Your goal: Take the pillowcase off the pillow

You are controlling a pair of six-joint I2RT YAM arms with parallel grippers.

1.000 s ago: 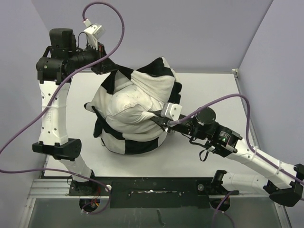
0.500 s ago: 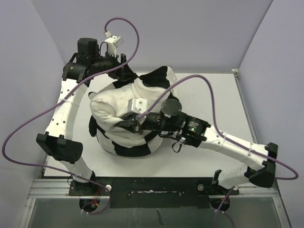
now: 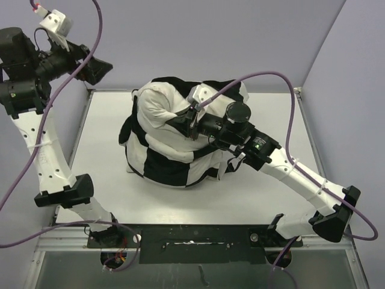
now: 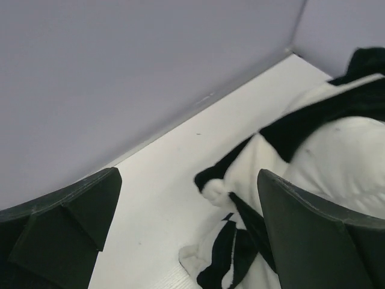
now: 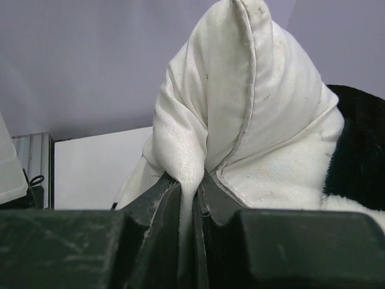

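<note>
The off-white pillow (image 3: 157,108) sticks out of the top of the black-and-white checkered pillowcase (image 3: 174,167), which is bunched round its lower half in the middle of the table. My right gripper (image 3: 182,122) is shut on a pinched fold of the pillow (image 5: 264,114); the fabric runs down between its fingers (image 5: 157,201). A black patch of the pillowcase (image 5: 356,144) shows at the right. My left gripper (image 3: 100,68) hangs open high at the back left, apart from the bundle. Nothing lies between its fingers (image 4: 66,217), and the pillowcase (image 4: 292,125) is ahead of it.
The white table (image 3: 108,156) is walled by lilac panels at the back and both sides. A black rail (image 3: 192,238) with the arm bases runs along the near edge. Purple cables loop above both arms.
My left gripper opened, let go of the pillowcase and swung up and away to the left. My right gripper carried its fold of pillow left, then toward the back, and the bundle shifted with it.
</note>
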